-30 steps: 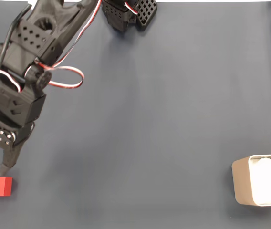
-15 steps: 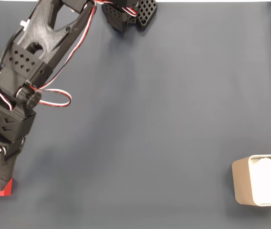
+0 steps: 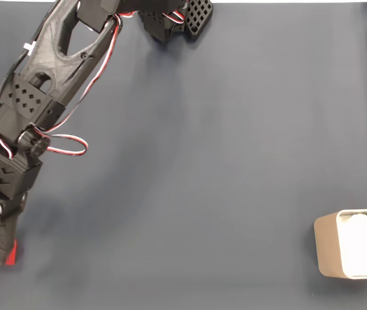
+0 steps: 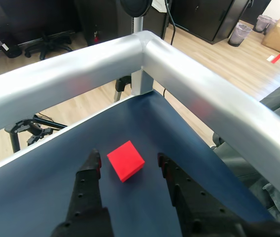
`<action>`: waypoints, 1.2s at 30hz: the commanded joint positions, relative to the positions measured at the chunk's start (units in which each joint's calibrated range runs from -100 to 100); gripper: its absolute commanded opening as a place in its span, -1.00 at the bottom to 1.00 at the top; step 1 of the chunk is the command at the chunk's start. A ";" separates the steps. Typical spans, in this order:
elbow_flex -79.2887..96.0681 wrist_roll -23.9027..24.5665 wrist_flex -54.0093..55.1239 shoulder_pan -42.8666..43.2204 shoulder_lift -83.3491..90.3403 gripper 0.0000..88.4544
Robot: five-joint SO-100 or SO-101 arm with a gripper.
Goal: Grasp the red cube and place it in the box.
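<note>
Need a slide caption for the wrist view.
Open black two-finger gripper straddling the small matte red cube on dark blue table mat.

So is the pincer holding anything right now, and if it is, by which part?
Nothing is held. In the wrist view the pincer is open, with the red cube on the blue mat between its fingertips and a gap on each side.

A dark blue tabletop (image 3: 235, 161) edged by a silver rail (image 4: 189, 84), above wood flooring (image 4: 214, 52).
</note>
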State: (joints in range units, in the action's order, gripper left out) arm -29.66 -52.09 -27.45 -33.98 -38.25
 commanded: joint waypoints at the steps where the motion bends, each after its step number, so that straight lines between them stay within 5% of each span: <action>1: -0.82 -0.73 3.35 -0.54 0.21 -0.37; 36: 5.93 -2.64 15.97 0.10 -7.41 -0.26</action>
State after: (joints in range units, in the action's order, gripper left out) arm -22.15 -54.53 -12.65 -33.90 -45.81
